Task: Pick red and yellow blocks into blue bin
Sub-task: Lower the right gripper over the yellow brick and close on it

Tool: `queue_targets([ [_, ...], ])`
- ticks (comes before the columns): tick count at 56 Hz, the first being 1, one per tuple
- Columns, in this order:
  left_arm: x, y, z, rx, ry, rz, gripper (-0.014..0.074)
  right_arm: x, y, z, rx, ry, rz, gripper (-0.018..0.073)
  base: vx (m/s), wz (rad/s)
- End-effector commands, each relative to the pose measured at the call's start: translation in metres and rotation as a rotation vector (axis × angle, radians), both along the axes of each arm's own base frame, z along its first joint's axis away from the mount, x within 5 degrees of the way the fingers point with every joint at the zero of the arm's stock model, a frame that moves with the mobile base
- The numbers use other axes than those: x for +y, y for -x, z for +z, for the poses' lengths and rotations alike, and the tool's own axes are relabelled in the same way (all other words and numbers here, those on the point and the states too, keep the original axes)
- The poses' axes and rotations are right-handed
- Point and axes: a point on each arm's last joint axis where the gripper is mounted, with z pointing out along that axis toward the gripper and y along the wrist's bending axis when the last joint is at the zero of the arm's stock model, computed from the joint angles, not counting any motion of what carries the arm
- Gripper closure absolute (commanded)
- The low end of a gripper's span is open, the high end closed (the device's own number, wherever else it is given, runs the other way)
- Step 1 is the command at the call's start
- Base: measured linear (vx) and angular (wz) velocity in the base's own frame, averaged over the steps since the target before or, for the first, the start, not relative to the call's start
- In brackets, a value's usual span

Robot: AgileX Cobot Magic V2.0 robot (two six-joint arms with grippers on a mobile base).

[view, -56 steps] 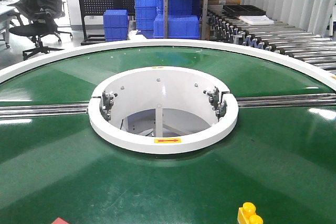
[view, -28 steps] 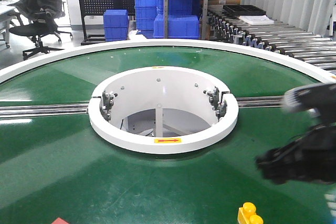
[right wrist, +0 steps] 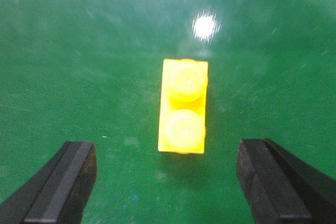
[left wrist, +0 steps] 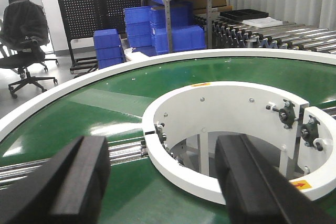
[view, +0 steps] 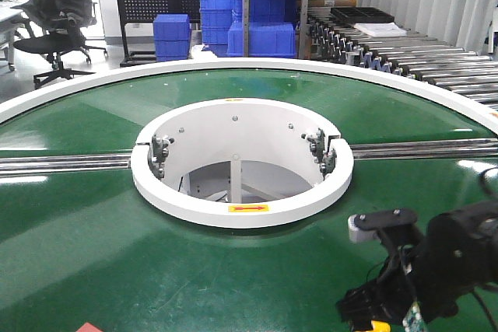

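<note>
Round green belt table (view: 93, 254), glossy, faintly scuffed. White outer rim (view: 70, 87) curves along its far edge. White ring (view: 241, 211) sits at centre around an open well, with a red-and-yellow arrow label (view: 248, 209) on its near face. Steel rail (view: 62, 162) runs from the ring out to the left, second rail (view: 420, 149) out to the right, both laid across the green. Yellow brick (right wrist: 182, 106) lies flat on the green, two round studs up, bare surface all round it. Red block (view: 88, 328): only a corner shows at the bottom edge of the front view, left side, well apart from the yellow brick.
</note>
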Motion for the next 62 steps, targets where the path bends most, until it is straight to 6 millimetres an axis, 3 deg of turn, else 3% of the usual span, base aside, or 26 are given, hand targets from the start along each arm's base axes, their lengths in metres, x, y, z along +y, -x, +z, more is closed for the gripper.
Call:
queue_targets([
  [1, 0.001, 0.007, 0.022, -0.125, 0.028, 0.007, 0.0039, 0.002, -0.012, 0.012, -0.111, -0.007, 0.024, -0.0023, 0.0, 0.0],
  [25, 0.001, 0.007, 0.021, -0.107, 0.026, 0.005, 0.0039, 0.01, -0.039, -0.039, -0.111, -0.003, 0.029, -0.0013, 0.0, 0.0],
  [30, 0.001, 0.007, 0.021, -0.107, 0.026, 0.005, 0.0039, 0.01, -0.041, -0.043, -0.11, -0.003, 0.03, 0.0066, 0.0, 0.0],
  [33, 0.001, 0.007, 0.021, -0.107, 0.026, 0.005, 0.0039, 0.01, -0.041, -0.043, -0.11, -0.003, 0.03, 0.0157, 0.0, 0.0],
  [42, 0.001, 0.007, 0.02, -0.104, 0.026, 0.005, 0.0039, 0.01, -0.04, -0.042, -0.107, -0.003, 0.029, 0.0576, 0.0, 0.0],
  [54, 0.0, 0.006, 0.008, 0.028, 0.012, -0.009, 0.0039, 0.009, -0.038, -0.042, -0.093, 0.003, 0.031, 0.0573, 0.0, 0.0],
  [62, -0.004, -0.009, -0.022, 0.278, -0.012, -0.03, 0.0039, 0.01, -0.039, -0.042, -0.1, 0.003, 0.034, 0.0572, 0.0, 0.0],
])
